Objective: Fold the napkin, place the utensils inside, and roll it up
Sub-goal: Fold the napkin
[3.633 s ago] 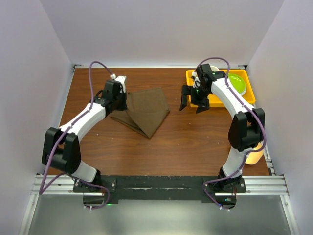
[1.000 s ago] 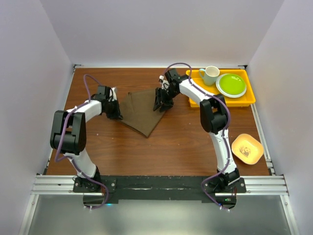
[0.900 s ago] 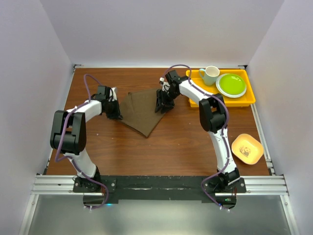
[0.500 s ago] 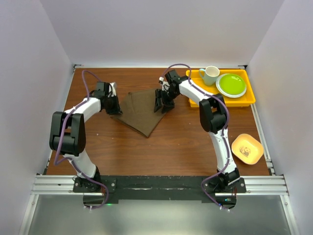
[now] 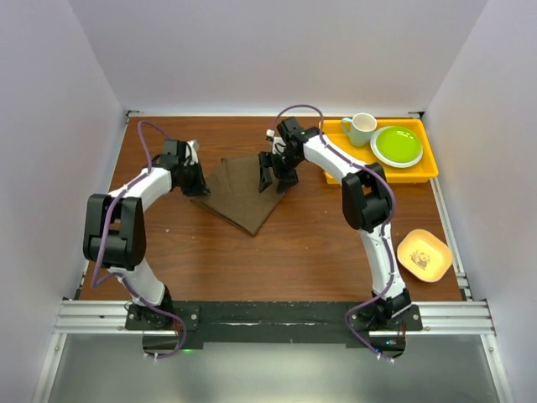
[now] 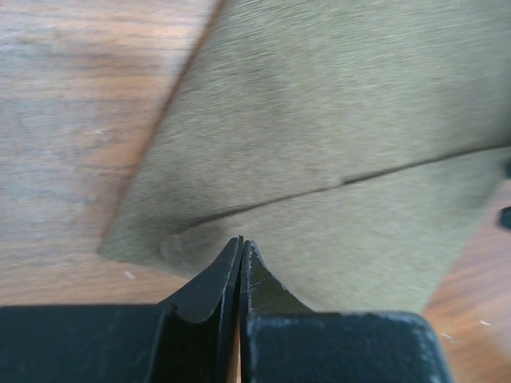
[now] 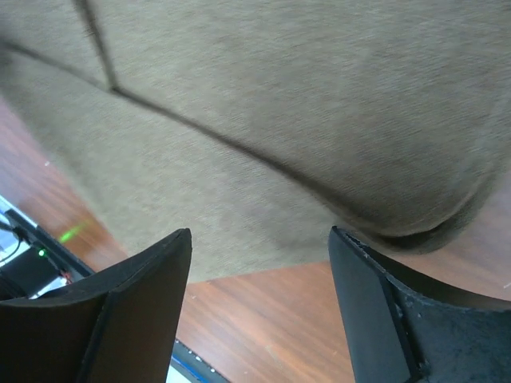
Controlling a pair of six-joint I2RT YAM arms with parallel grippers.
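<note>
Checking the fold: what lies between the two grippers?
The napkin, stretching from the left gripper to the right gripper; the top view shows it.

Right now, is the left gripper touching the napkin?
Cannot tell. Left wrist view: the shut left gripper ends at the near edge of the napkin, but pinch or hover isn't clear; top view too coarse.

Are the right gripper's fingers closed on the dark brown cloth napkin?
No, the right gripper stands open, its fingers wide apart over the napkin.
</note>
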